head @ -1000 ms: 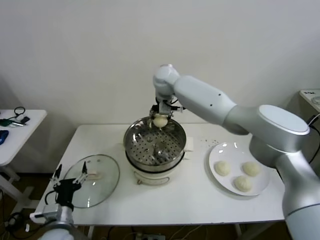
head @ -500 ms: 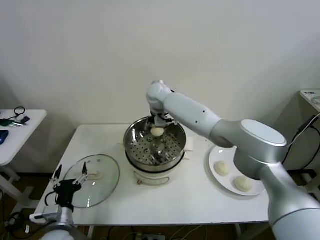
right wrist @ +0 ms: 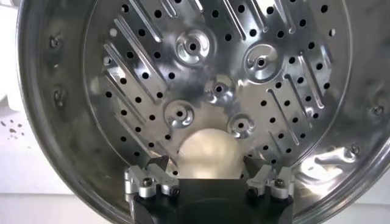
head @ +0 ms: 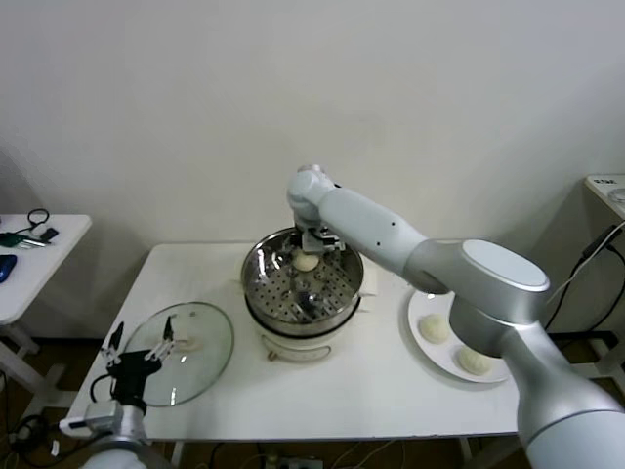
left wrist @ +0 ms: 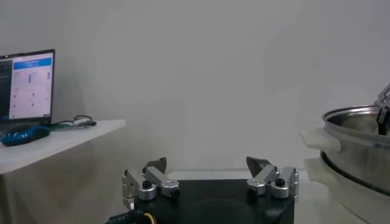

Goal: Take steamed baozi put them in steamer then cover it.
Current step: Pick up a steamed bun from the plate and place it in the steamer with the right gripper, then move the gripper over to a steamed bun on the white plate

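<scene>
Even, soft light fills the room; the white wall is plainly lit with a dimmer far-left corner. The steamer [right wrist: 195,91] shows bright glare patches on its perforated steel floor. Shadows on the surface [head: 381,381] are faint. The glass cover [head: 181,352] reflects light weakly.

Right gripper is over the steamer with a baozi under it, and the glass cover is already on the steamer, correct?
Not quite. The cover lies on the table left of the steamer, as the head view shows. The right gripper and baozi are as you say.
</scene>
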Action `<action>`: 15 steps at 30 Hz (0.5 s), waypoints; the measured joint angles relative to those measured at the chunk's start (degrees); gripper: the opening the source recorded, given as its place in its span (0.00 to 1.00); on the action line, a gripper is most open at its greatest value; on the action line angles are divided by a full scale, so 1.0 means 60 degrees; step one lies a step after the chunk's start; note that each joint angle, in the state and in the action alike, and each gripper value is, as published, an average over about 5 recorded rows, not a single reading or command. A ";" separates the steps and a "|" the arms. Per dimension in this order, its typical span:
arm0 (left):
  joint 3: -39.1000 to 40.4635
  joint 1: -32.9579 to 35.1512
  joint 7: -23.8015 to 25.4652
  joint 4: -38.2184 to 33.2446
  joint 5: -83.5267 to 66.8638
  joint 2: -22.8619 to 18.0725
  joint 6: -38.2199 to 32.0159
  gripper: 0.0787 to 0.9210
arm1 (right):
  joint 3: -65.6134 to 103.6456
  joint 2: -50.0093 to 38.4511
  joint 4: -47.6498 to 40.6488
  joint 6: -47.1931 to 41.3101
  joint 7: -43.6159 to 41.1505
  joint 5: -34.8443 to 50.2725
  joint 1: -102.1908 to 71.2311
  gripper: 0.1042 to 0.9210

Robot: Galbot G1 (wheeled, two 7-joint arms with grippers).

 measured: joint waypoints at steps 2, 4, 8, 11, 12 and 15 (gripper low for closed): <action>-0.0006 0.0038 0.0010 -0.0028 -0.0027 -0.0001 -0.0001 0.88 | -0.0011 -0.0087 0.0119 -0.0019 -0.0076 0.0172 0.0084 0.88; 0.0000 0.0080 0.0028 -0.0075 -0.0086 -0.0003 0.0014 0.88 | -0.0035 -0.0209 0.0285 -0.0059 -0.0166 0.0381 0.0202 0.88; 0.0021 0.0136 0.0049 -0.0191 -0.0183 -0.0009 0.0048 0.88 | -0.0159 -0.0569 0.0706 -0.0226 -0.0361 0.0975 0.0548 0.88; 0.0024 0.0142 0.0049 -0.0256 -0.0211 -0.0009 0.0069 0.88 | -0.0384 -0.0940 0.1015 -0.0475 -0.0463 0.1725 0.0905 0.88; 0.0024 0.0147 0.0054 -0.0275 -0.0217 -0.0009 0.0073 0.88 | -0.0500 -0.1085 0.1115 -0.0591 -0.0488 0.2057 0.1045 0.88; 0.0020 0.0175 0.0087 -0.0331 -0.0234 -0.0009 0.0084 0.88 | -0.0982 -0.1605 0.1422 -0.1074 -0.0545 0.3282 0.1504 0.88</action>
